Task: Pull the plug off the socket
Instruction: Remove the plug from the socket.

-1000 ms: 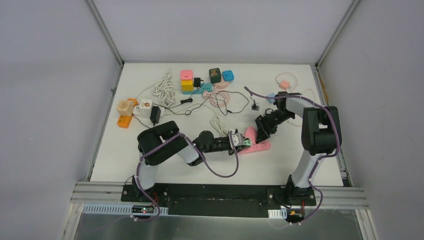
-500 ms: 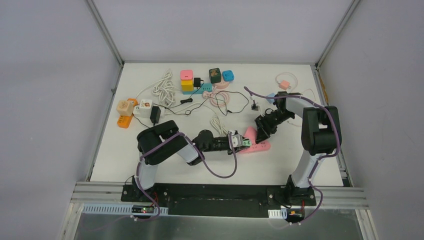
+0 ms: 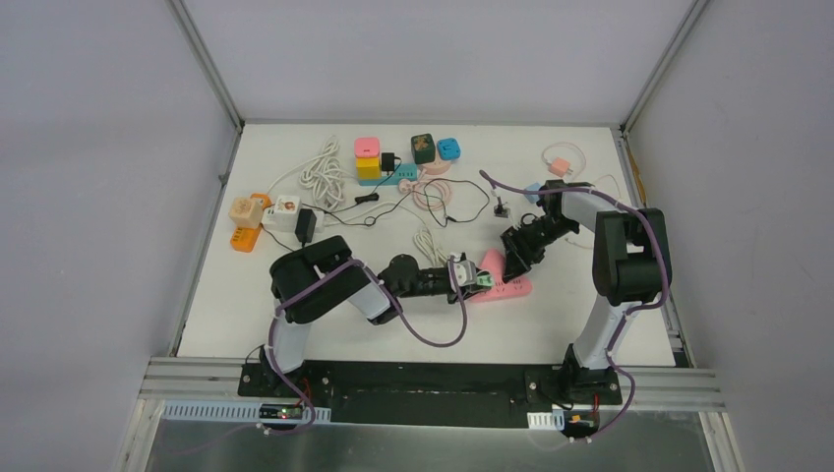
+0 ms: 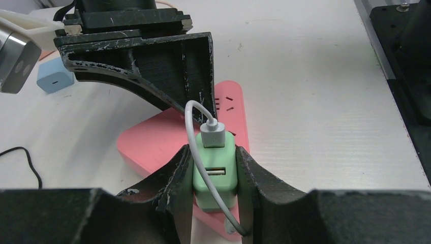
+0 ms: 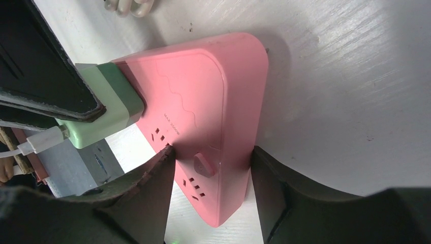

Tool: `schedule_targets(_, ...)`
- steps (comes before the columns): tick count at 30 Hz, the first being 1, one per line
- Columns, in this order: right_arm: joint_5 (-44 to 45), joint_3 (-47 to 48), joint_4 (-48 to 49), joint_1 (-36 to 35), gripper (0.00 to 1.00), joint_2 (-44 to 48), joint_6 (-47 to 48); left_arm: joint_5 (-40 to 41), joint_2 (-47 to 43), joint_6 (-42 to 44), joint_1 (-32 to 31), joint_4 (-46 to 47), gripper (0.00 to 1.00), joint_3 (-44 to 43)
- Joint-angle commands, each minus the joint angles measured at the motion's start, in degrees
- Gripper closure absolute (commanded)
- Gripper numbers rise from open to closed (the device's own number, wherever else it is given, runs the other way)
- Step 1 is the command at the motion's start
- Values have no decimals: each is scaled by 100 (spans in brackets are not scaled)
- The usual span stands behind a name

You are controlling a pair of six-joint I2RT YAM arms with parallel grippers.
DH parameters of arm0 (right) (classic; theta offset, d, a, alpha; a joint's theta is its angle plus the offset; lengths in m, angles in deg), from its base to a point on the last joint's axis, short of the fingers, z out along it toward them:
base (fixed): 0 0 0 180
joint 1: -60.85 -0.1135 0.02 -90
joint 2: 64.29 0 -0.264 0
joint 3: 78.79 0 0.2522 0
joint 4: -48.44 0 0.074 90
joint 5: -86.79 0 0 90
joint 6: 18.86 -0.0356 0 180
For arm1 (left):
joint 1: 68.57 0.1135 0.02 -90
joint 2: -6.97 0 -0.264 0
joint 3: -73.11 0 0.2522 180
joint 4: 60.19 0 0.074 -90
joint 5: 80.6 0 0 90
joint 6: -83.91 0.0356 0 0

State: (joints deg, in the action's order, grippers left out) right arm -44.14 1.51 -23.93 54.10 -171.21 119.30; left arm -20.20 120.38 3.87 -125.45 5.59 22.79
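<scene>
Two arms, left arm [image 3: 325, 283] and right arm [image 3: 629, 258], each with one hand: left hand [image 3: 470, 278], right hand [image 3: 512, 260].

The worktop [image 3: 561, 329] carries three strips: pink strip [image 3: 506, 287] mid-frame, teal strip [image 3: 400, 177] upper centre, orange strip [image 3: 243, 240] at left.

Six cubes: pink cube [image 3: 367, 147], yellow cube [image 3: 368, 168], dark cube [image 3: 423, 147] and blue cube [image 3: 448, 148] along the top, beige cube [image 3: 244, 209] and white cube [image 3: 285, 206] at left.

Five plugs can be made out: green plug [image 3: 481, 281], left black plug [image 3: 306, 226], top black plug [image 3: 389, 160], pink plug [image 3: 561, 166], blue plug [image 3: 532, 192].

Three cable coils: thick white coil [image 3: 323, 169], pink coil [image 3: 433, 192], thin white coil [image 3: 425, 241].
</scene>
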Motion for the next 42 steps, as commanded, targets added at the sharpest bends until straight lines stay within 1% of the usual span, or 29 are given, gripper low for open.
schedule_targets(1, 489, 104, 394, -34, 43, -23, 121, -217, 97, -95, -29, 169, 100, -43)
schedule_targets(4, 496, 104, 403, -37, 43, -29, 115, 143, 11, 940, -263, 7, 100, 192)
schedule_targets(5, 504, 104, 401, -45, 43, -31, 110, 148, -15, 1194, -296, -69, 100, 232)
schedule_targets(7, 513, 104, 411, -46, 43, -31, 107, -4, -17, 1383, -326, -51, 100, 270)
schedule_targets(10, 523, 104, 419, -46, 43, -23, 97, -27, 17, 1053, -311, 170, 100, 264)
schedule_targets(14, 539, 95, 427, -49, 43, -14, 81, -89, -35, 47, -141, 171, 100, 81)
schedule_targets(16, 558, 95, 439, -55, 43, -9, 84, -126, -38, -220, -81, 169, 100, 21)
schedule_targets(19, 576, 95, 455, -62, 43, -5, 75, -95, -55, -17, -102, 159, 100, 66)
schedule_targets(22, 601, 92, 453, -79, 43, -14, 62, 298, -148, 833, -290, 99, 100, 266)
schedule_targets(25, 627, 95, 464, -90, 43, -22, 45, 466, -247, 1098, -354, 14, 100, 373)
schedule_targets(27, 637, 96, 465, -100, 43, -18, 47, 486, -280, 1011, -353, -2, 100, 373)
schedule_targets(29, 651, 95, 482, -101, 43, -22, 38, 484, -304, 707, -346, -20, 100, 318)
schedule_targets(33, 680, 95, 486, -108, 43, -14, 31, 224, -372, -63, -235, -60, 100, 150)
schedule_targets(36, 683, 94, 486, -108, 43, -23, 20, 70, -425, -308, -180, -56, 100, 105)
schedule_targets(38, 691, 103, 490, -116, 43, -31, 18, 84, -423, -116, -185, -51, 100, 149)
schedule_targets(42, 713, 100, 498, -133, 43, -48, 0, 476, -392, 1058, -440, -36, 100, 372)
